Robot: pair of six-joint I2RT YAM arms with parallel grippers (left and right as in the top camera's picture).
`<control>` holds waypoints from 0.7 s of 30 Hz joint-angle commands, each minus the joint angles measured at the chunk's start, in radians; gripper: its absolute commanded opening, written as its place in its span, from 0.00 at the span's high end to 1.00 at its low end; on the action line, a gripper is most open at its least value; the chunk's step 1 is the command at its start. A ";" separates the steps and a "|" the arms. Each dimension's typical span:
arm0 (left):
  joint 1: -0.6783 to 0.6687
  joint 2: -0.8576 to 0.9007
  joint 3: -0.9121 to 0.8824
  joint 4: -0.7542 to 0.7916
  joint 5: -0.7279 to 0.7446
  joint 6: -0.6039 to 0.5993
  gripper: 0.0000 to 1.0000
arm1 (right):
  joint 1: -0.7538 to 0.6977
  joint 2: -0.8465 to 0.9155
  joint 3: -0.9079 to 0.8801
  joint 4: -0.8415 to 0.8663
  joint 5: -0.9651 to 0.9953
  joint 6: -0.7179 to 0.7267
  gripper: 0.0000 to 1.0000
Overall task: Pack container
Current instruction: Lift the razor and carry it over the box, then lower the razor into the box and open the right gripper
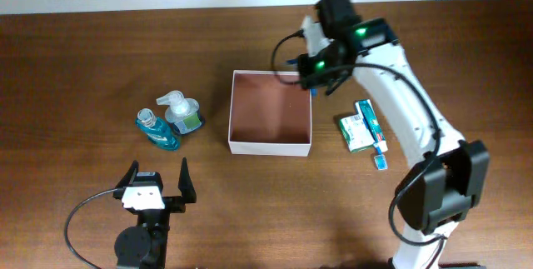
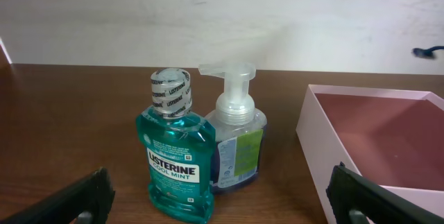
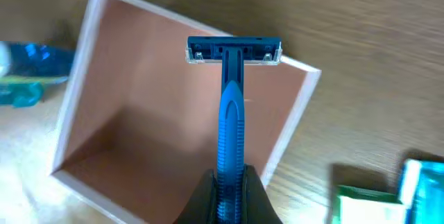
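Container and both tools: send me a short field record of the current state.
container: open box on the table, nothing seen inside
right tool: shut on the razor, blue handle, head pointing away from the tool
razor position: above the container's far right corner, not in it yet
left tool: open, holding nothing, near the table's front edge
left arm's side of container: mouthwash bottle and pump soap bottle, upright, side by side
right arm's side of container: green box lying on the table
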 commanded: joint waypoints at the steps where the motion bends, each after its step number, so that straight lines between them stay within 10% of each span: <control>1: 0.006 -0.006 -0.008 0.003 0.011 -0.002 0.01 | 0.049 0.010 0.014 -0.003 0.012 0.028 0.96; 21: 0.006 -0.006 -0.008 0.003 0.011 -0.002 0.01 | 0.140 0.014 -0.294 0.308 0.212 0.281 0.96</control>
